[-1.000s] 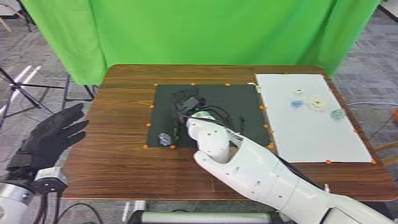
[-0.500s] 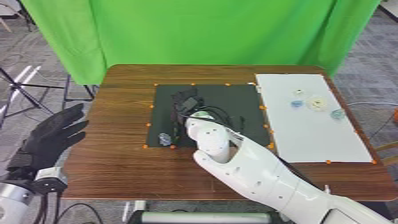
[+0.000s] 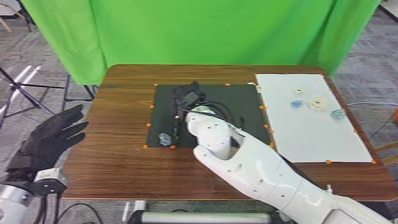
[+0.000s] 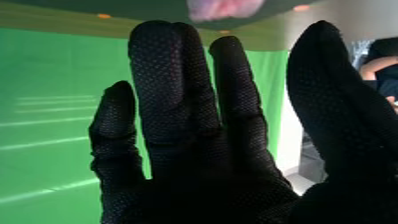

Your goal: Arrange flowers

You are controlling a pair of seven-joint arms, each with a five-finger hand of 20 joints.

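My left hand (image 3: 49, 136) is held off the table's left side, open with relaxed fingers. My right hand (image 3: 189, 94) is over the back left part of the black mat (image 3: 240, 107). From the wrist, the right hand (image 4: 191, 150) has straight, spread fingers and holds nothing; a blurred pink thing (image 4: 222, 7) lies beyond the fingertips. A grey-blue flower (image 3: 165, 139) rests at the mat's front left corner. On the white sheet (image 3: 311, 140) lie a cream flower (image 3: 317, 103), a blue one (image 3: 297, 104), a teal one (image 3: 338, 114) and a small pale one (image 3: 298, 92).
Small orange markers edge the black mat and the white sheet on the brown table (image 3: 120, 170). A green curtain (image 3: 222, 35) hangs behind the table. My right forearm crosses the mat's front right part and the table's front edge.
My right hand has moved slightly toward the mat's back edge, and its arm has shifted with it. The left hand and the flowers look unmoved.
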